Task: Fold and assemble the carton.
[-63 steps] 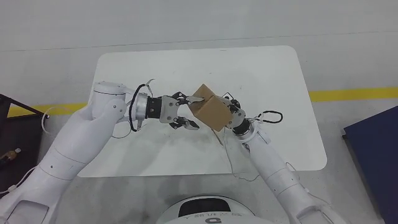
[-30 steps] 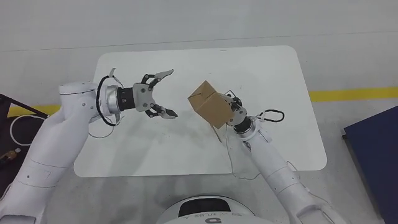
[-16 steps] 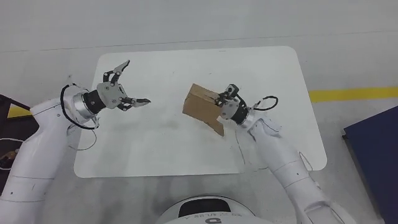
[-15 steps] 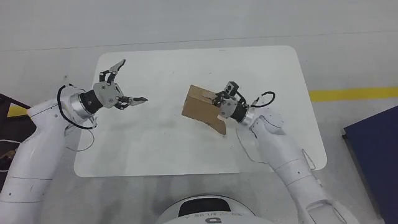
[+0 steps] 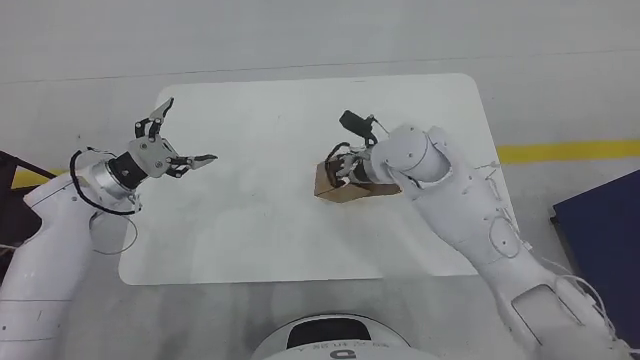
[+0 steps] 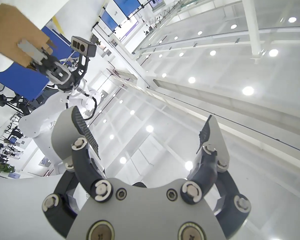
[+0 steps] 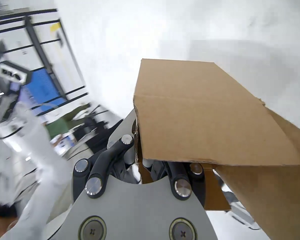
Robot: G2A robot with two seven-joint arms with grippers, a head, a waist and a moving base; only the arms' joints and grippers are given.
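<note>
1. Gripping the cardboard carton (image 5: 338, 186) by a wall edge, my right end effector (image 5: 345, 166) holds it near the middle of the desk (image 5: 300, 250).
2. My left end effector (image 5: 188, 132) hangs open, well apart.
3. Light, bendable board, I judge; pinch near creases.

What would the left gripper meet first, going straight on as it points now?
Probably nothing: the left gripper points up into open air, and the carton lies off that line.

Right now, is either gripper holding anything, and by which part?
The right gripper is shut on the cardboard carton, pinching the edge of one wall at its open end. The left gripper is open, holding nothing.
</note>
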